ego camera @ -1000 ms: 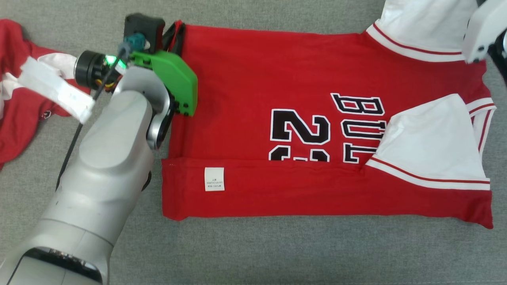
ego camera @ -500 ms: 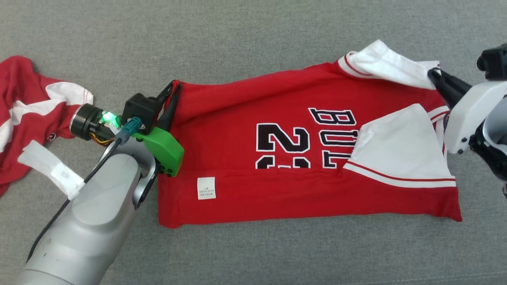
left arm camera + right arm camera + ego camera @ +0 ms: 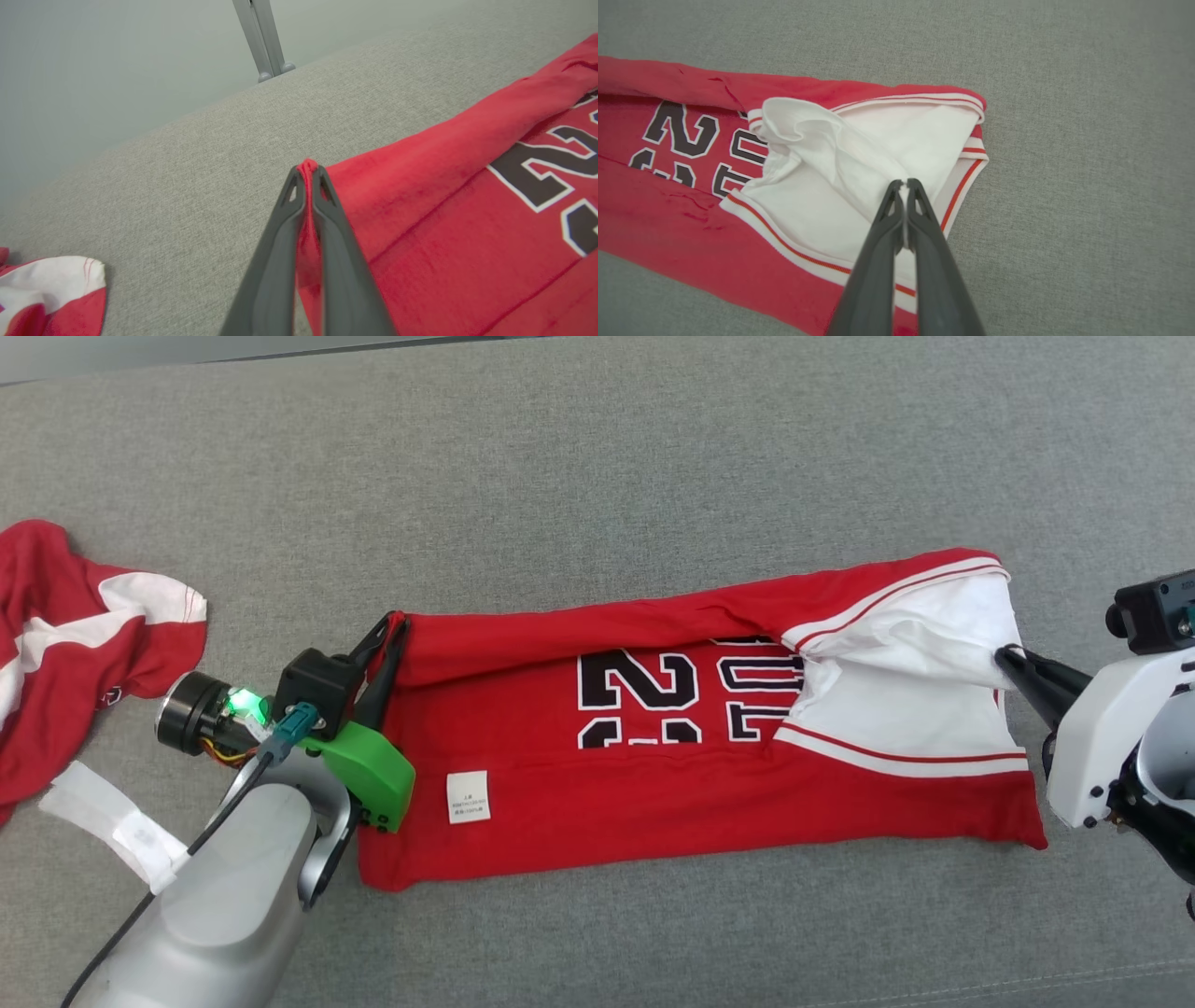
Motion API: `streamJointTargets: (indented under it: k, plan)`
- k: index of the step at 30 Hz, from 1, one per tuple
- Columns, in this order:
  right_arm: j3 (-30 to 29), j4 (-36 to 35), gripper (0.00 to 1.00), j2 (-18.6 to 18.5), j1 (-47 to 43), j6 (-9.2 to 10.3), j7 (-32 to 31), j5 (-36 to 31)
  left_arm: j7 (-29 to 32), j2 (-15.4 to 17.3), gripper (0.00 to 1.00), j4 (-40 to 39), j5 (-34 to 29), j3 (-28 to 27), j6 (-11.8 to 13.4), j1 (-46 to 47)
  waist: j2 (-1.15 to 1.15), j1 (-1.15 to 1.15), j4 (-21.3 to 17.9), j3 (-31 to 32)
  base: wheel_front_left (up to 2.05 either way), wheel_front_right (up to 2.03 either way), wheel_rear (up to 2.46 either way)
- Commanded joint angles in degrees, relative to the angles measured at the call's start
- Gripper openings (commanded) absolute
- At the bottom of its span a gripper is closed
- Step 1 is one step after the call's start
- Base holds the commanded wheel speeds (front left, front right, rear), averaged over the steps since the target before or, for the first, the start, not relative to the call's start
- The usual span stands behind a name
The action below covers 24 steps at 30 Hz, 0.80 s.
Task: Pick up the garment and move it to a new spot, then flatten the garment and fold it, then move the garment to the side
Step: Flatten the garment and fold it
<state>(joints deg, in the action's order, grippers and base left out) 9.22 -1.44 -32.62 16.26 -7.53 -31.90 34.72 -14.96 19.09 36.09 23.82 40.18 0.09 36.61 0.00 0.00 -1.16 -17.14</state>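
Note:
The garment point(image 3: 653, 775) is a red jersey with white sleeves and black lettering, lying partly folded across the grey surface. Its far long edge curls over toward me, hiding part of the lettering. My left gripper point(image 3: 397, 621) is shut on the jersey's far left hem corner; in the left wrist view red cloth point(image 3: 420, 196) is pinched between the fingertips of that gripper point(image 3: 307, 169). My right gripper point(image 3: 1004, 656) is shut on the white sleeve point(image 3: 924, 653) at the jersey's right end, and in the right wrist view the white sleeve cloth point(image 3: 859, 163) sits pinched at its tips point(image 3: 902, 183).
A second red and white garment point(image 3: 65, 625) lies crumpled at the far left. A white taped strip point(image 3: 112, 821) hangs by my left forearm. A metal post point(image 3: 261, 37) stands beyond the surface's far edge. Grey cloth surface point(image 3: 597, 476) stretches around the jersey.
The head camera has tilted, so the whole picture shifted. Both grippers have drawn the jersey's far edge toward me, rolling it over the lettering; the right sleeve has come down with the right gripper.

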Motion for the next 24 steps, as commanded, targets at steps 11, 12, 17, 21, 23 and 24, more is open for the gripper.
streamJointTargets:
  k: [11,12,17,21,23,24]
  plan:
    - [-2.75,-5.25,0.0,4.8,-7.01,0.08,-3.73,-1.97,-0.27,-1.04,0.48,1.37,1.08,-3.08,1.35,-2.69,0.0,0.0,-0.2,0.4,0.0,0.0,0.0]
    - [-3.08,-5.36,0.0,5.02,-7.35,0.08,-3.9,-2.43,-0.27,-1.15,1.0,1.32,1.01,-3.49,1.49,-2.77,0.0,0.0,-0.22,0.44,0.0,0.0,0.0]
    - [-2.95,-5.27,1.0,5.66,-9.5,0.08,-7.19,-3.21,-0.24,-2.01,1.0,0.36,1.23,-5.67,2.0,-3.95,0.0,0.0,-0.14,0.89,0.0,0.0,0.0]
    - [-3.47,-6.02,1.0,6.36,-10.46,0.08,-8.77,-3.48,-0.24,-3.41,1.0,-2.66,2.89,-10.34,2.66,-6.48,0.0,0.0,-0.07,1.55,0.0,0.0,0.0]
    - [-3.97,-6.6,1.0,6.62,-10.71,0.08,-8.23,-4.07,-0.25,-4.56,1.0,-6.28,3.75,-14.84,2.92,-8.46,0.0,0.0,0.05,2.02,0.0,0.0,0.0]
    - [-4.2,-6.87,1.0,6.94,-10.74,0.08,-7.94,-4.09,-0.24,-5.14,1.0,-7.69,4.14,-16.59,2.77,-9.6,0.0,0.0,0.1,2.26,0.0,0.0,0.0]
